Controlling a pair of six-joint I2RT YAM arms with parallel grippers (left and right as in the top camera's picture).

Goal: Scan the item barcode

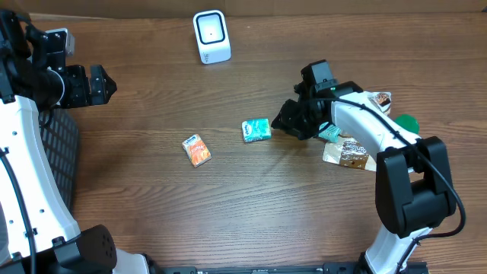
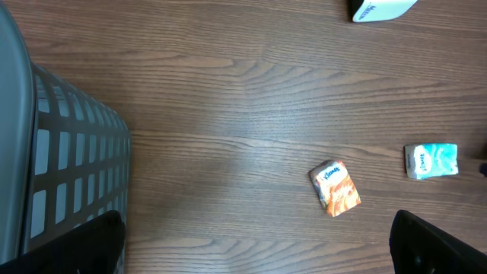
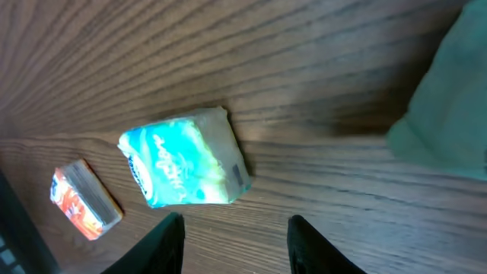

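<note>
Our right gripper stands, fingers apart, just beside the teal tissue pack; our left gripper holds its fingers wide apart.

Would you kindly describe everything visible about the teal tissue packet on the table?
The teal tissue packet is a small, soft-looking rectangular pack in glossy teal-and-white wrap with white lettering. It lies flat on the wooden table, nothing touching it, just ahead of the right gripper, its fingers open; an orange packet lies apart.

Matt wood-grain table; glossy soft-plastic teal packet; glossy white plastic scanner.
</note>
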